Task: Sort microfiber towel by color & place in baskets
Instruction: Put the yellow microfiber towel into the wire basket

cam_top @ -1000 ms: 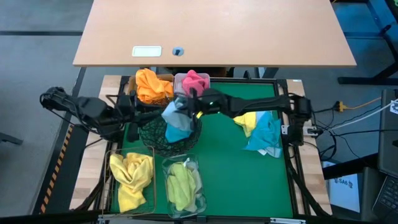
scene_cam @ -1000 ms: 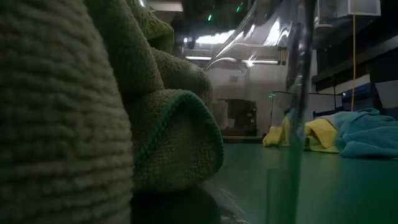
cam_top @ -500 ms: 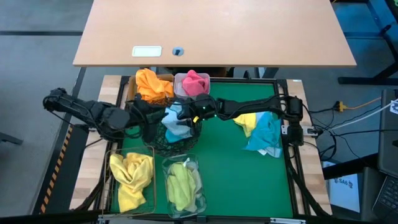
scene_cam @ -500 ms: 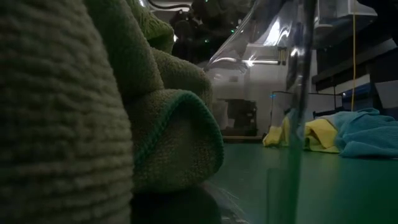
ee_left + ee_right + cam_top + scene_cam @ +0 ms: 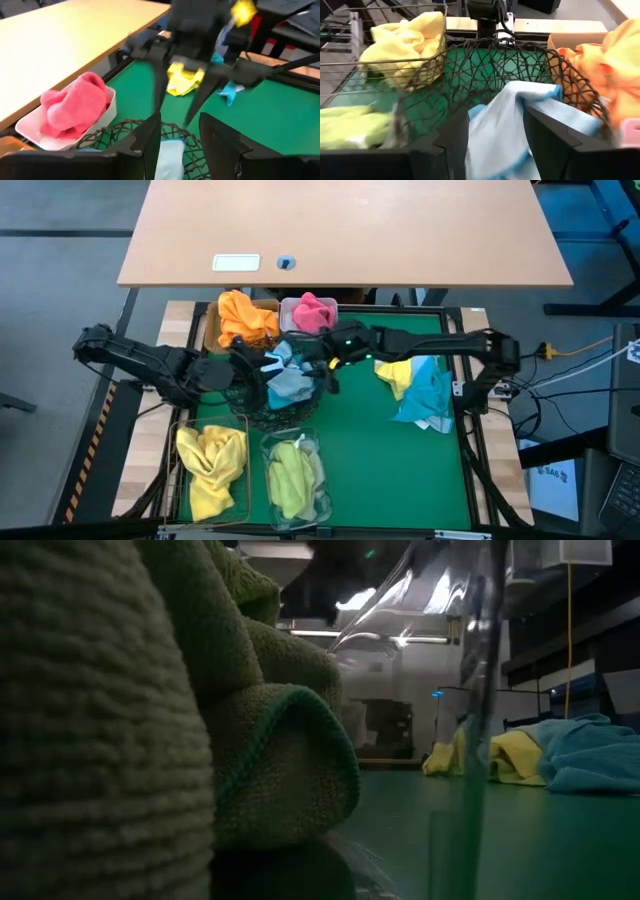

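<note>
A light blue towel [image 5: 288, 387] [image 5: 505, 125] lies crumpled in the round black wire-mesh bowl [image 5: 250, 415] [image 5: 490, 65]. My right gripper [image 5: 305, 365] [image 5: 495, 112] hovers over the bowl's far side, open, with a finger on either side of the towel's raised fold. In the left wrist view its spread fingers show blurred above the bowl [image 5: 115, 132]. My left gripper [image 5: 240, 368] [image 5: 180, 120] stands open at the bowl's left rim, pointing across it at the towel [image 5: 167, 155]. My right gripper's open fingers [image 5: 545, 135] flank the light blue towel's upper fold [image 5: 520, 100] from above at a slant. I cannot tell whether they touch it. The towel rests in the bowl.
An orange towel [image 5: 245, 320] fills the tan box and a pink one [image 5: 313, 312] the white tub. A yellow towel [image 5: 210, 460] sits in the wire basket, an olive-green one [image 5: 292, 475] [image 5: 200, 740] in the clear tub. Yellow [image 5: 397, 375] and teal [image 5: 428, 400] towels lie on the mat's right.
My right gripper has come down over the black bowl and opened, letting go of the light blue towel, which hung from it and now lies in the bowl. My left gripper has moved toward the table's right edge, up to the bowl's left rim.
</note>
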### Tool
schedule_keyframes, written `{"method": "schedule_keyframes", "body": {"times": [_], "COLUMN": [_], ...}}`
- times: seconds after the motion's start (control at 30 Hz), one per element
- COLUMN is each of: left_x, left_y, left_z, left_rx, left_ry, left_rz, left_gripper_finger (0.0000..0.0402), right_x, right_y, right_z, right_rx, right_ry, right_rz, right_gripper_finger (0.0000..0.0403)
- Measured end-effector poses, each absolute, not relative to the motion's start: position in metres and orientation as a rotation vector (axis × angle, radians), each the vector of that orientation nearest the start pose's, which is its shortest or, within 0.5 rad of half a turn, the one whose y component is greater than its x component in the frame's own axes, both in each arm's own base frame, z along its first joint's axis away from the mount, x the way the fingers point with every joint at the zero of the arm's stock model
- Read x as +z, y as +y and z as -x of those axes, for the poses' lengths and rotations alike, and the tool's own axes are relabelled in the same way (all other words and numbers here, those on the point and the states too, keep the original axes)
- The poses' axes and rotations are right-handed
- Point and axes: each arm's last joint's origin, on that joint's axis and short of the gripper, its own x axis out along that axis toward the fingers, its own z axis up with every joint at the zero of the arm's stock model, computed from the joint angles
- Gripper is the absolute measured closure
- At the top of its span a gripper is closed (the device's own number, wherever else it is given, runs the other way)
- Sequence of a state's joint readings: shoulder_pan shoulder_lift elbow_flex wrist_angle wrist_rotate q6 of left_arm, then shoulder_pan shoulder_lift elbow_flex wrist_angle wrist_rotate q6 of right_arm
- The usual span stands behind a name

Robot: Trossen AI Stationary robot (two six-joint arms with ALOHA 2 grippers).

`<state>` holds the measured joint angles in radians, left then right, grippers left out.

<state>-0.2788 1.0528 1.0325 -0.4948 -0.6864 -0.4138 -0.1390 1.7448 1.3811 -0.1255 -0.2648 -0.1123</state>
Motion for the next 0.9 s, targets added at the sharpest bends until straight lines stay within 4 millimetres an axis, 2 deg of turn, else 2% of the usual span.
{"method": "schedule_keyframes", "body": {"times": [0.27, 0.43, 0.67, 0.9], "left_x": [0.317, 0.289, 0.239, 0.198], "left_y": [-0.028, -0.015, 0.007, 0.027], "left_z": [-0.24, -0.264, -0.286, -0.297], "left_rx": [0.583, 0.56, 0.55, 0.53], "left_ry": [0.479, 0.635, 0.918, 1.141], "left_rz": [0.144, 0.157, 0.192, 0.269], "left_gripper_finger": [0.0274, 0.0274, 0.0274, 0.0274], "right_x": [0.336, 0.352, 0.357, 0.349], "right_y": [-0.041, -0.036, -0.031, -0.029], "right_z": [-0.333, -0.294, -0.255, -0.242], "right_rx": [0.114, 0.096, 0.112, 0.09], "right_ry": [0.613, 0.719, 0.893, 0.989], "right_rz": [0.081, 0.072, 0.036, -0.008], "right_gripper_finger": [0.0214, 0.0214, 0.0214, 0.0214]}}
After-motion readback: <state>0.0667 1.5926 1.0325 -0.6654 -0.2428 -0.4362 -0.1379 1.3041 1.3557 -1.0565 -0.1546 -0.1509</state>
